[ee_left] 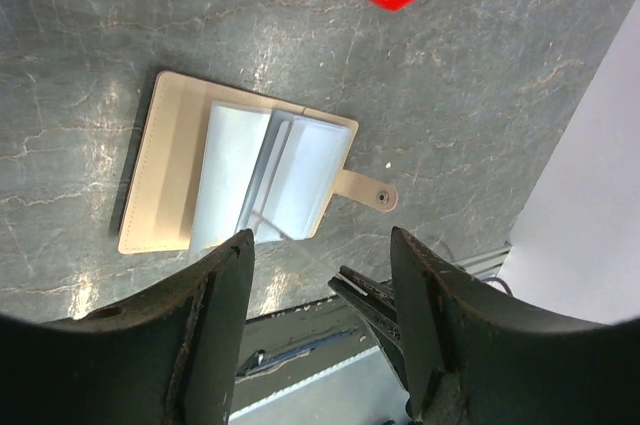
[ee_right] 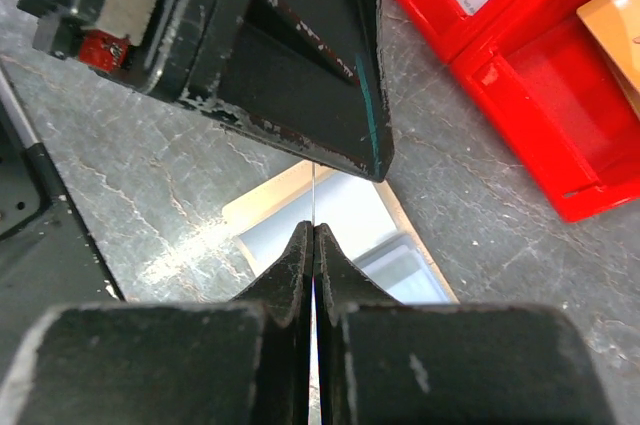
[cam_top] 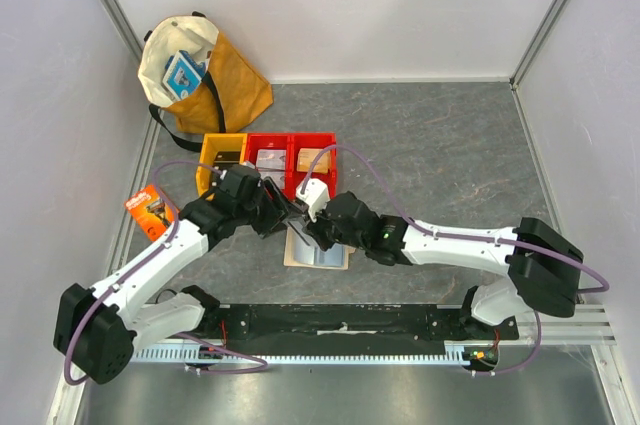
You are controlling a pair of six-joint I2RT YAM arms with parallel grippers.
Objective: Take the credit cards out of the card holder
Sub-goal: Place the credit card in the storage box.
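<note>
Left pincer [ee_left: 320,240] open, card holder [ee_left: 240,180] ahead at 10 o'clock
Left wrist: holder lies spread flat on the counter [ee_left: 90,25], tab toward 3 o'clock. Right wrist: right pincer [ee_right: 314,240] closed, holder just past its tips at 12; whether it pinches a credit card, I cannot tell. Top: both meet over the holder's 11 o'clock corner.

Just beyond the left claw [cam_top: 288,214], on the grey bench [cam_top: 440,155], stands a row of bins: one yellow bin [cam_top: 222,137] and two red bins [cam_top: 290,136]. The red one on the right holds a tan block [cam_top: 312,160]. Left of this claw lies an orange package [cam_top: 150,210]. Far beyond it, in the corner, sits a yellow and cream bag [cam_top: 235,85].
</note>
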